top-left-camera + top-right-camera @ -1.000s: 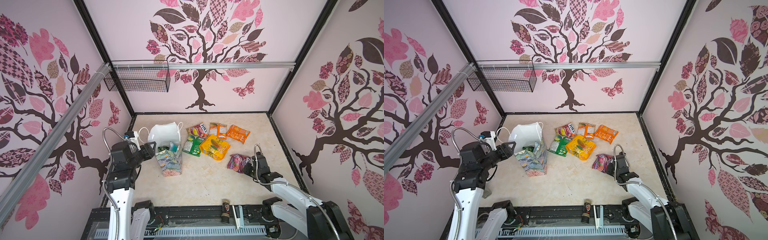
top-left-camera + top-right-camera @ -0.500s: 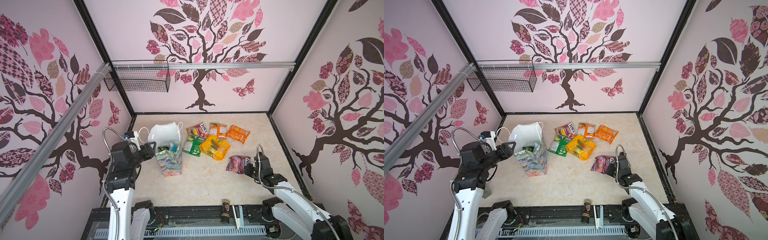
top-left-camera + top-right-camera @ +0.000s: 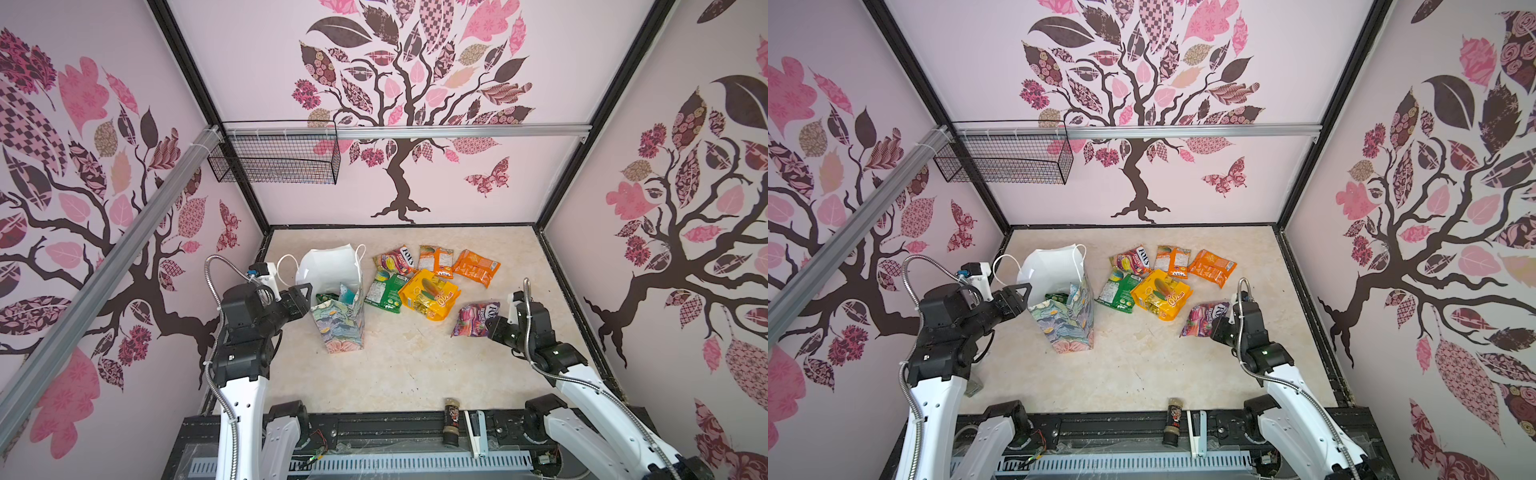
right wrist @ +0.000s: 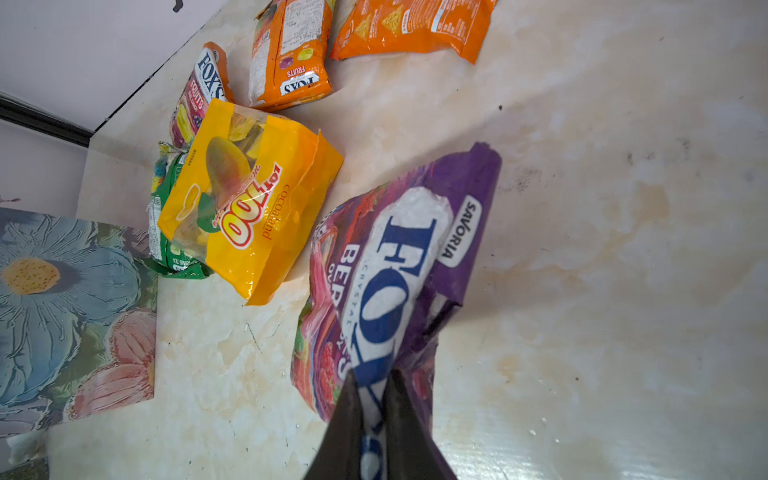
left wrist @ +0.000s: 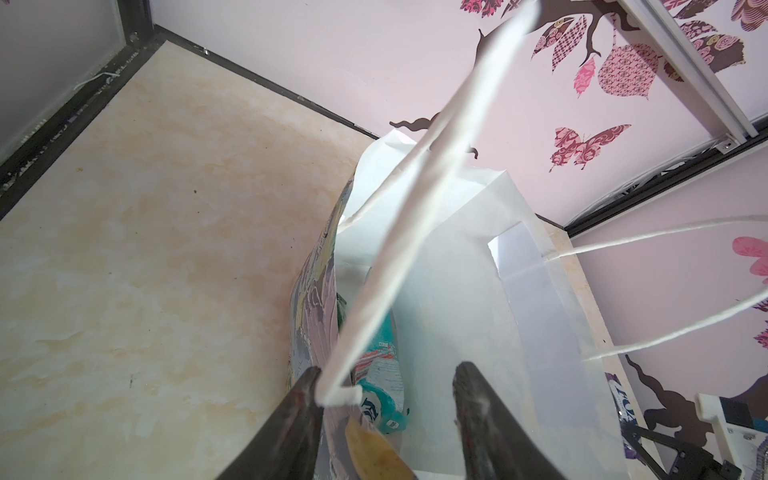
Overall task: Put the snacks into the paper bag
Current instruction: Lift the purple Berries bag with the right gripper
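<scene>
**Container.** Tall paper gift bag [image 3: 338, 328] with a pastel floral print and a white inside. It stands upright at the left of the pale marbled desk [image 3: 407, 374], mouth open.

**Already bagged.** A green packet [image 3: 326, 297] and a teal packet [image 5: 380, 365] show inside the mouth, and the left wrist view shows a yellowish edge below them. No fuller count is possible.

**Left claw** [image 5: 388, 368]. Released, with the jaws spread at the bag's mouth. A white cord handle [image 5: 415, 208] lies across one finger. The claw holds no packet, and it seems to be steadying the opening.

**Right claw** [image 4: 372, 374]. Clenched on the end of a glossy purple berry FOX'S packet [image 4: 399, 249]. The gripped end is raised. The frames do not show whether the far end is clear of the desk. The packet is well apart from the bag, on the right of the desk.

**Loose on the desk, between bag and purple packet:**
- a yellow mango packet [image 3: 430, 293], overlapping a green tea packet [image 3: 384, 291]
- a red-and-yellow FOX'S packet [image 3: 395, 259]
- an orange FOX'S fruits packet [image 3: 435, 259]
- a plain orange packet [image 3: 476, 267]

**Not for bagging.** A small dark jar [image 3: 451, 419] and a white stapler-like object [image 3: 476, 432], both at the front edge.

**Progress, as judged.** About a third is done. One packet is in hand and not yet carried over, and five have not been picked up.
</scene>
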Controlling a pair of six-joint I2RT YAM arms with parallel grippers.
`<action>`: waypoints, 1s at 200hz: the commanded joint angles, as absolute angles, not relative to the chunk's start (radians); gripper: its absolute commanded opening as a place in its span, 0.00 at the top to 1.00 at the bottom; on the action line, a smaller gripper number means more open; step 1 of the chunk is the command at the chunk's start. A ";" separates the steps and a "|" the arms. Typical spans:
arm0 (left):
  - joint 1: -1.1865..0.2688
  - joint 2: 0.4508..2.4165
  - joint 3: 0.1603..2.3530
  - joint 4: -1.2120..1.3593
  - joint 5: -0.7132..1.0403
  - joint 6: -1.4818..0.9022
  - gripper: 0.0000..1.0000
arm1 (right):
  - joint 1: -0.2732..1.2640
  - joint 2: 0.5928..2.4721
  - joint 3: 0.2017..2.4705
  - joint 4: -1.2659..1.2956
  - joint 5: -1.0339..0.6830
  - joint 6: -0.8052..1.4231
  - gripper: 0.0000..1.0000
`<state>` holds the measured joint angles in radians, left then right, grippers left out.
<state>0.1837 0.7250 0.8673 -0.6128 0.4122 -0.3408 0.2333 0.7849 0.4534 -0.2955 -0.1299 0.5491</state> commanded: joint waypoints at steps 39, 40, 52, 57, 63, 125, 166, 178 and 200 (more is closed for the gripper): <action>0.189 0.713 0.842 -0.580 0.415 -0.337 0.46 | 0.233 0.742 0.603 -0.291 -0.225 0.497 1.00; 0.189 0.712 0.842 -0.581 0.416 -0.337 0.46 | 0.233 0.741 0.605 -0.291 -0.226 0.496 1.00; 0.189 0.713 0.842 -0.581 0.415 -0.337 0.46 | 0.238 0.739 0.623 -0.288 -0.246 0.485 1.00; 0.190 0.712 0.843 -0.581 0.415 -0.338 0.46 | 0.241 0.741 0.633 -0.291 -0.247 0.484 1.00; 0.189 0.713 0.842 -0.581 0.416 -0.337 0.46 | 0.249 0.744 0.643 -0.293 -0.251 0.479 1.00; 0.190 0.715 0.841 -0.580 0.416 -0.338 0.46 | 0.363 0.795 0.777 -0.325 -0.218 0.422 1.00; 0.190 0.715 0.844 -0.581 0.414 -0.338 0.46 | 0.369 0.802 0.857 -0.334 -0.255 0.423 1.00; 0.192 0.716 0.843 -0.579 0.416 -0.339 0.46 | 0.369 0.804 0.871 -0.323 -0.271 0.429 1.00; 0.193 0.716 0.843 -0.580 0.417 -0.339 0.46 | 0.372 0.818 0.896 -0.310 -0.312 0.434 1.00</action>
<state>0.1856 0.7223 0.8673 -0.6117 0.4122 -0.3408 0.3653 0.8127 0.8284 -0.3561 -0.2569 0.4442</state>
